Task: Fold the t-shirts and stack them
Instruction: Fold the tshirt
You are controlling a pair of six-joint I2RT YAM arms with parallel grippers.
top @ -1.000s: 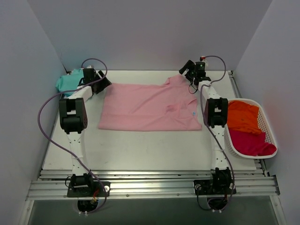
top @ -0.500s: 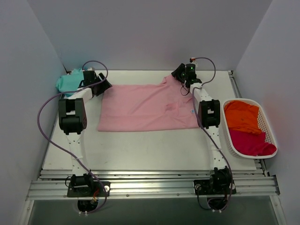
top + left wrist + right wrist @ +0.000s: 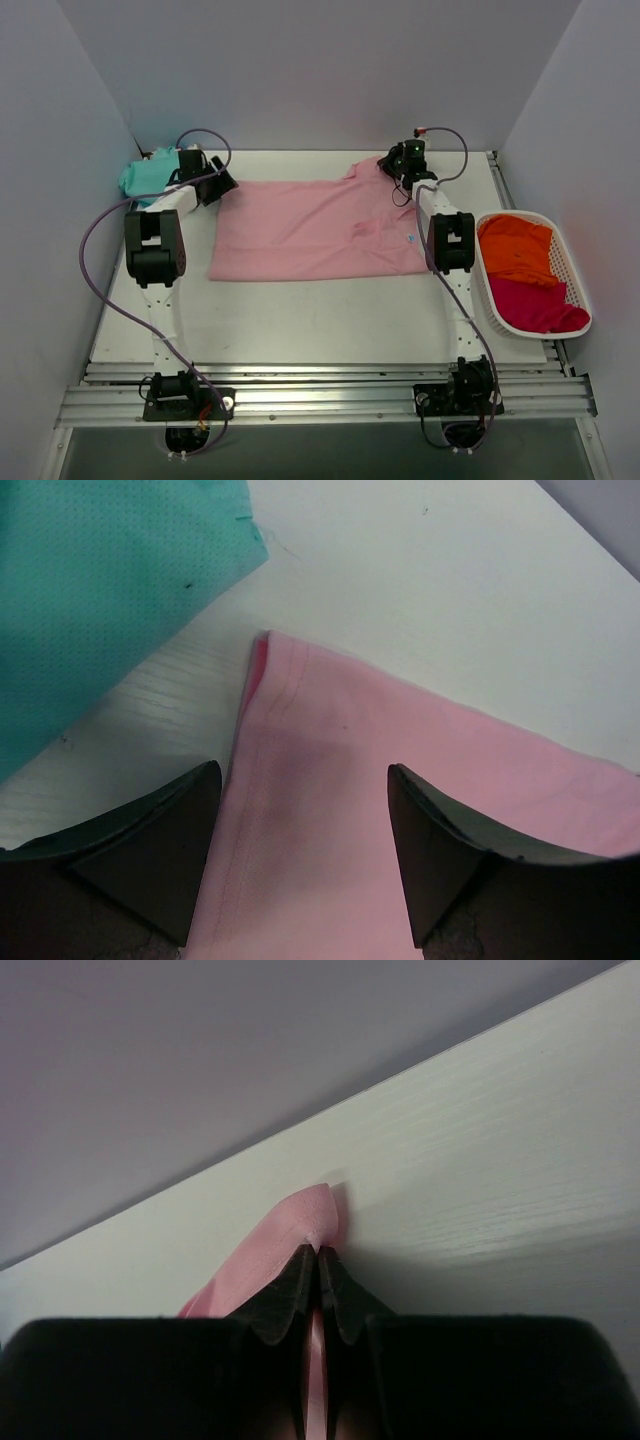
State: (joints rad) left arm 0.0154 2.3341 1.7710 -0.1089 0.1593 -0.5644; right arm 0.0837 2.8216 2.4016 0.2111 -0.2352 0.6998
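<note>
A light pink t-shirt lies spread flat in the middle of the table. My left gripper is open over its far left corner, one finger on each side of the hem, nothing pinched. My right gripper is shut on the pink shirt's far right sleeve edge, the cloth pinched between its fingertips. A teal t-shirt lies bunched at the far left corner, also in the left wrist view.
A white basket at the right table edge holds an orange shirt and a magenta shirt. Grey walls enclose the table on the left, back and right. Both arms' cables loop above the far table edge.
My right gripper has closed on the pink shirt's far right sleeve edge after shifting a little along it. The left gripper stays open and still.
</note>
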